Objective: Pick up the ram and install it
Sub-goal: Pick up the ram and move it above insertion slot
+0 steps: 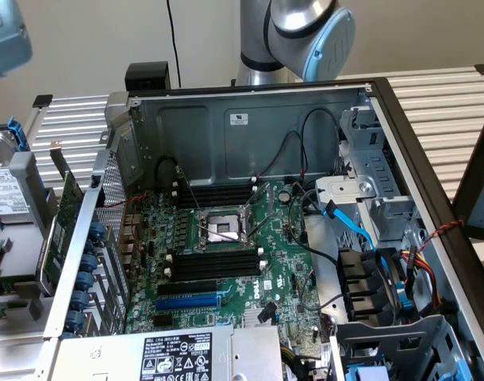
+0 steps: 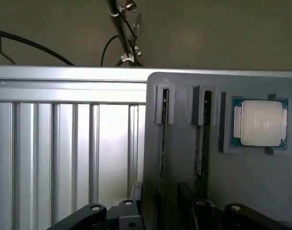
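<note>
Two rams stand on edge in the slotted holders of a grey tray (image 2: 261, 191): one ram (image 2: 162, 139) nearer the tray's edge, a second ram (image 2: 202, 139) beside it. My gripper (image 2: 162, 208) hovers over the first stick, open, with one dark finger (image 2: 139, 203) on its outer side and the other finger (image 2: 185, 203) between the two sticks. Nothing is held. In the exterior view, the robot arm (image 1: 301, 32) rises behind the open computer case (image 1: 250, 119). The motherboard's long black memory slots (image 1: 214, 262) lie empty beside the processor socket (image 1: 218, 230).
A processor chip (image 2: 261, 122) sits in a recess of the tray next to the sticks. Ribbed aluminium table (image 2: 64, 153) lies alongside the tray. In the case, blue and black cables (image 1: 353, 230) and drive bays crowd the exterior view's right. A green expansion card (image 1: 59, 230) leans outside the left wall.
</note>
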Controlling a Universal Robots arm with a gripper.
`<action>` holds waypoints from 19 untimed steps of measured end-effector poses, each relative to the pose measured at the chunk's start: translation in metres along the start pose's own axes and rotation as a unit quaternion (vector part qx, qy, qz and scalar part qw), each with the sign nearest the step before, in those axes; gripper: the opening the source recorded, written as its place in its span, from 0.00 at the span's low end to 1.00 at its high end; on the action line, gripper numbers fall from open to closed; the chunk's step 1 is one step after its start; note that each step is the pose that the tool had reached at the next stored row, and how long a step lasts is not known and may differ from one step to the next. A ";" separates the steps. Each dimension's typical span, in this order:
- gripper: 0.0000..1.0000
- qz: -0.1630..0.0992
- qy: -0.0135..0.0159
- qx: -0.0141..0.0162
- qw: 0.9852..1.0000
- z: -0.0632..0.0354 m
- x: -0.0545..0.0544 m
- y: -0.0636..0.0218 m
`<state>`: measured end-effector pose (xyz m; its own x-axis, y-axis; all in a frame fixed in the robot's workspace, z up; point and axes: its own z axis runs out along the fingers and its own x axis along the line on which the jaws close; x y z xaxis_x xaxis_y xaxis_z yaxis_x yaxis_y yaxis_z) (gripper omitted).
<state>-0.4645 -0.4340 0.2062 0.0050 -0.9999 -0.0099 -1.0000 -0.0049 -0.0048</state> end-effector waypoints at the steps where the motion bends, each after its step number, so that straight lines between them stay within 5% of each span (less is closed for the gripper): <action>1: 0.42 0.000 0.000 0.000 1.000 0.0018 0.000 0.0000; 7: 0.40 0.000 0.000 0.000 1.000 0.0057 0.000 0.0000; 12: 0.16 0.000 0.000 0.000 1.000 0.0062 0.000 0.0000; 19: 0.12 0.000 0.000 0.000 1.000 -0.0214 0.000 -0.0001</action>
<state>-0.4645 -0.4340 0.2276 0.0040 -0.9999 -0.0097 -1.0000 -0.0040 -0.0047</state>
